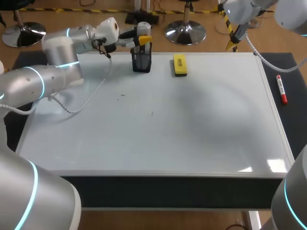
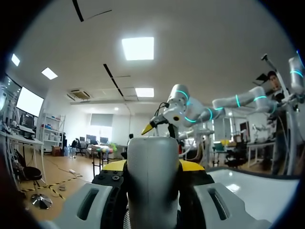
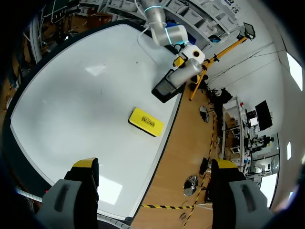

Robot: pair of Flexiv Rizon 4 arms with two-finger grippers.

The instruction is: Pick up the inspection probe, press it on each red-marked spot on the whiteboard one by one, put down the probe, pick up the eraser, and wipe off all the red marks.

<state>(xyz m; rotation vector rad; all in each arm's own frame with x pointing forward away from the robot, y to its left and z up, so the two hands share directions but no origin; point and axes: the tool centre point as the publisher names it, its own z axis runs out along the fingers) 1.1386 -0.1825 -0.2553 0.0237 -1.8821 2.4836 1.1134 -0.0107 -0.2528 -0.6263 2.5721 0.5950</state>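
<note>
The probe (image 2: pixel 152 183) is a grey cylinder standing upright between my left gripper (image 1: pixel 144 40) fingers, which are clamped on it from both sides, a yellow tip showing at either flank in the left wrist view; from the right wrist view its lower end runs down to the black mesh holder (image 1: pixel 142 62), though I cannot tell whether it sits inside or just above the rim; the holder stands at the far edge of the whiteboard (image 1: pixel 192 129), left of centre; the yellow eraser (image 1: pixel 180 65) lies flat on the board near the holder, on its right, not touching it; my right gripper (image 3: pixel 155 164) hangs high above the board's far right corner, jaws wide apart and holding nothing; a red marker (image 1: pixel 281 90) lies on the dark mat (image 1: pixel 288 72) just beyond the board's right edge.
</note>
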